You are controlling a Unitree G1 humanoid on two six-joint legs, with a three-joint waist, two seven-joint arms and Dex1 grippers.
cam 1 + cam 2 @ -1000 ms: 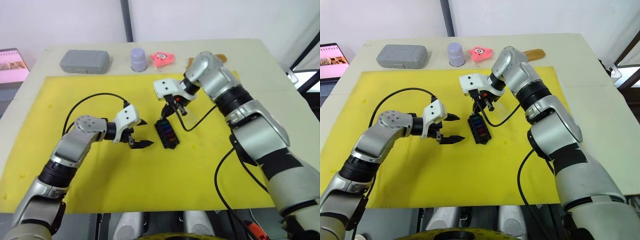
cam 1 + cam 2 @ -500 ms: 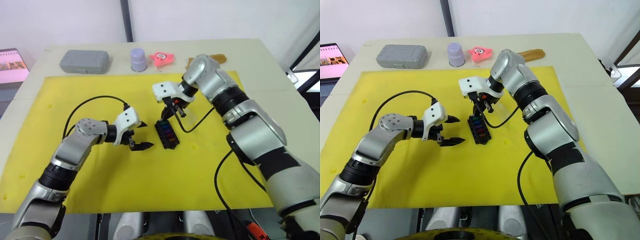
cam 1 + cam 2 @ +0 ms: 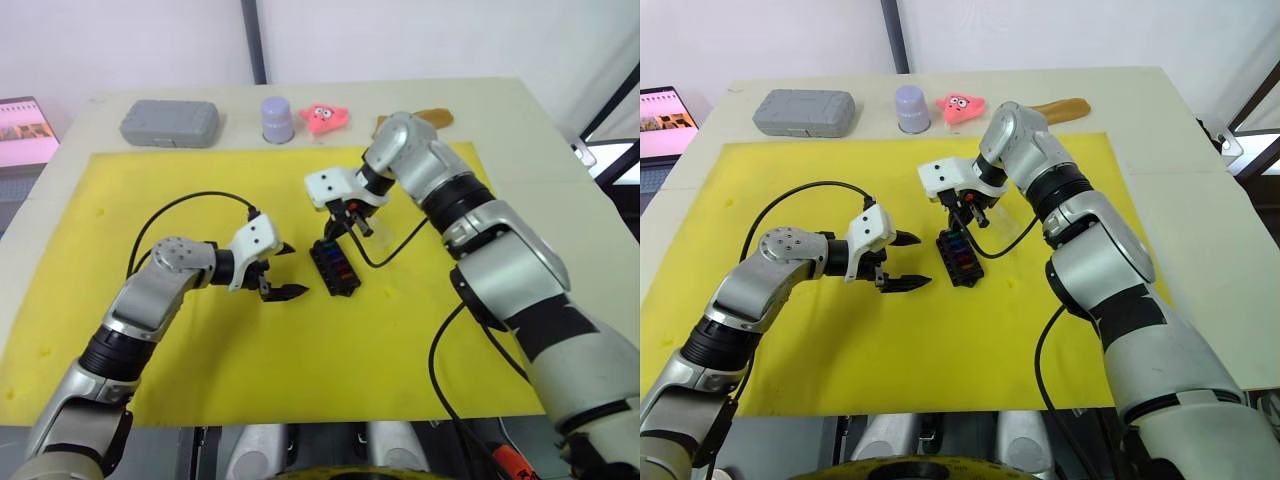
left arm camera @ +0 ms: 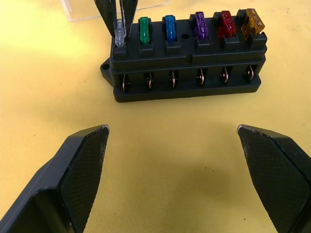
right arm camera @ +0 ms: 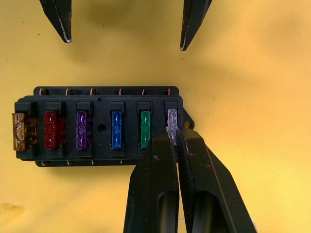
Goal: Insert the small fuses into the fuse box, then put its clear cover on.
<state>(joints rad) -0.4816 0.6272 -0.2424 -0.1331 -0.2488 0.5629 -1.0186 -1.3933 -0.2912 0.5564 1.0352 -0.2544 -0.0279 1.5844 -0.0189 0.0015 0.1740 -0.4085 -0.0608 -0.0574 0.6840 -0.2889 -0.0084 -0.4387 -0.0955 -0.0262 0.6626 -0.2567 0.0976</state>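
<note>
While the right gripper (image 5: 172, 133) is pinching the grey fuse (image 5: 171, 118) in the fuse box (image 5: 99, 126), it should be pressing straight down. The left gripper (image 3: 283, 268) is waiting open beside it.

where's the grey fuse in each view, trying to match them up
Left eye view: end of the fuse box nearest the right claw.
Right eye view: same end, under that claw.
Left wrist view: grey fuse, beside the green fuse.
Right wrist view: grey fuse at the claw tips.
Shared landmark: green fuse.
</note>
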